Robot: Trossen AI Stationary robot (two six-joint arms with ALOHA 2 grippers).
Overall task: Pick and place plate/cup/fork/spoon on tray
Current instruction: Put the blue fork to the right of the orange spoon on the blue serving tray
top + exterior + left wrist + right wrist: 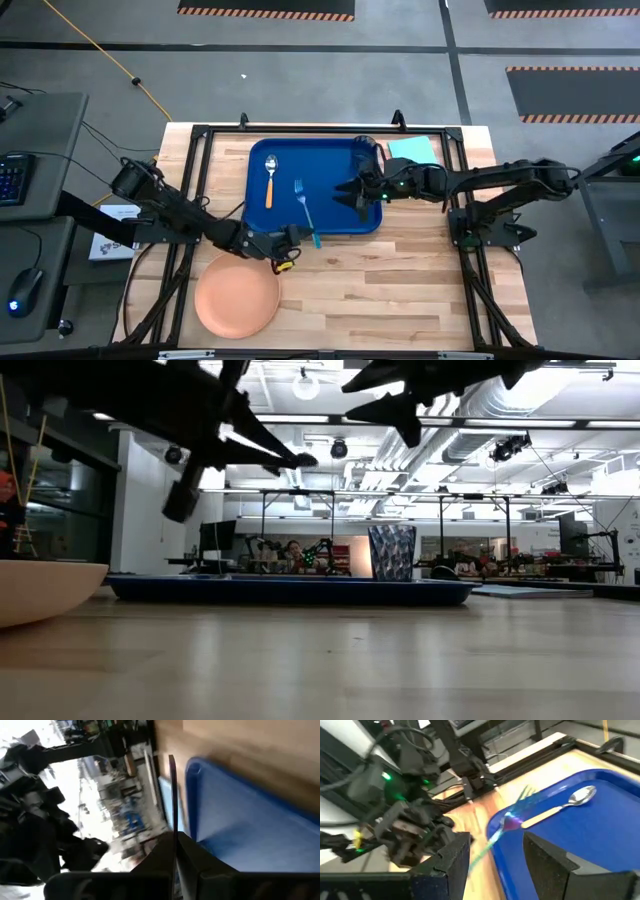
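Observation:
The dark-blue tray lies at the table's middle. On it lies the spoon, and the cup stands in its far right corner. The teal fork reaches from over the tray out past its near edge, where my left gripper is shut on it. My right gripper hovers open above the tray's right half, touching nothing. The peach plate rests on the table near the front left. My left gripper pinches the fork between its two fingers; in the left wrist view the fork's thin edge sticks out from between them. The fingers come nearly level from the table's left, at the handle's near end. The tines point toward the tray's far side.
A light-teal flat sheet lies beside the tray's far right corner. A black frame runs round the table top. Bare wood stretches along the front right. People and other rigs show in the room behind.

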